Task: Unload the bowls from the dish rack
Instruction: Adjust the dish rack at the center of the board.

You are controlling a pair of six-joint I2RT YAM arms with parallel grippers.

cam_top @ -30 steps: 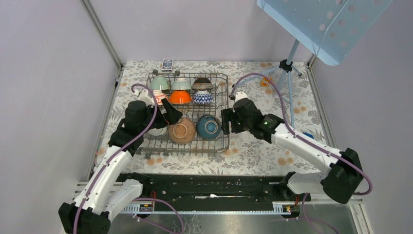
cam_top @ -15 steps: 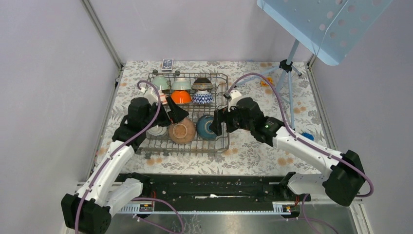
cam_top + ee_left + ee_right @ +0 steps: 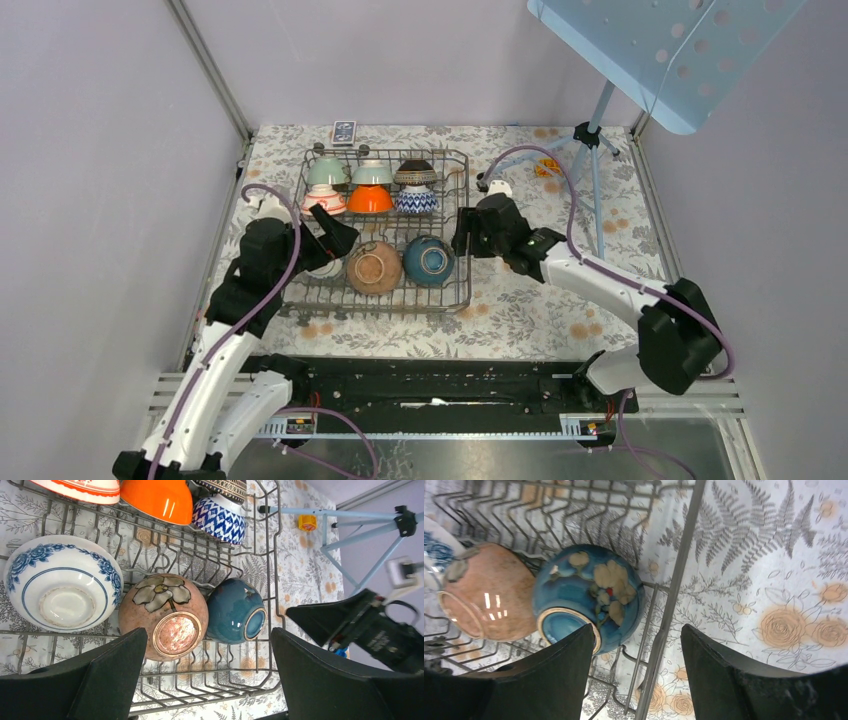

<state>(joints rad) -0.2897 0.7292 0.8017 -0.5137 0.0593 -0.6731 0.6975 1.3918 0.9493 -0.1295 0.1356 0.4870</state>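
Floral tablecloth under dish rack, lilac walls

- Table covered by a pale cloth printed with grey ferns and orange roses; the same print shows in both wrist views.
- 3 plain lilac-grey walls enclose it: left wall, back wall, right wall.
- Aluminium post runs up the rear left corner.
- Light blue perforated panel, tilted, on a tripod at the far right corner.
- Small dark patterned box at the far edge.
- Small orange item beside a tripod foot; identity unclear.
- Black rail along the near edge, with a bare metal plate in front of it.
- Light even, shadows soft.
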